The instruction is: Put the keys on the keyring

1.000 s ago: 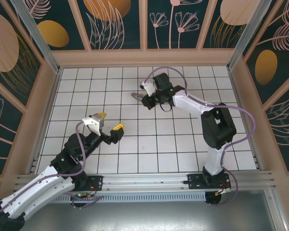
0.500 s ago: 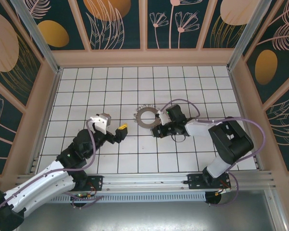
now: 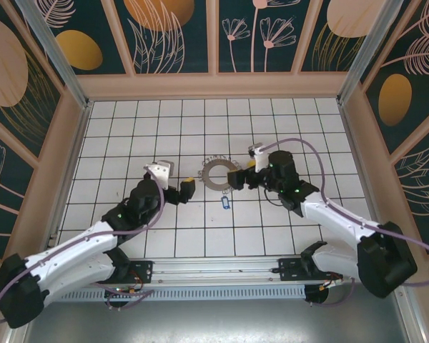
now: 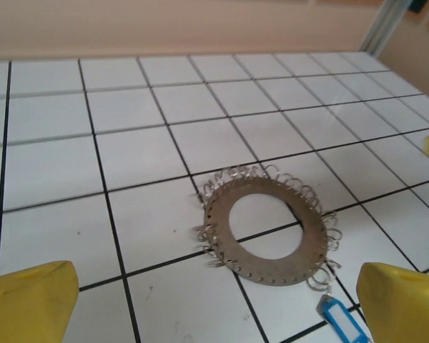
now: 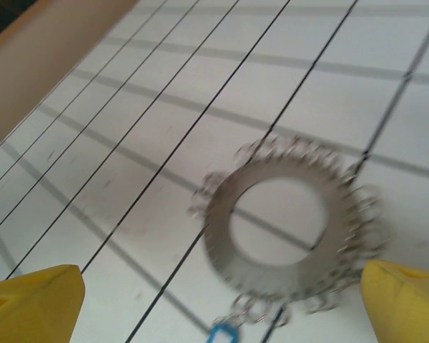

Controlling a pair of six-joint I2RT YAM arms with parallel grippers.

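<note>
Bright, even light from above falls on the white tiled bench (image 3: pixel 164 121), leaving only faint, soft shadows. The top and left wrist views are sharp. The right wrist view is blurred, smearing the keyring (image 5: pixel 286 277) and grid lines.

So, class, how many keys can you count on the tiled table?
1: a blue-headed key lies just on the near side of the ring; others may be hidden.

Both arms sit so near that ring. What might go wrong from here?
The left end effector and right end effector flank the keyring closely, so they might bump each other. The blue key is tiny and lies flat by the ring's rim; an open end effector may nudge it away instead of gripping it.
</note>
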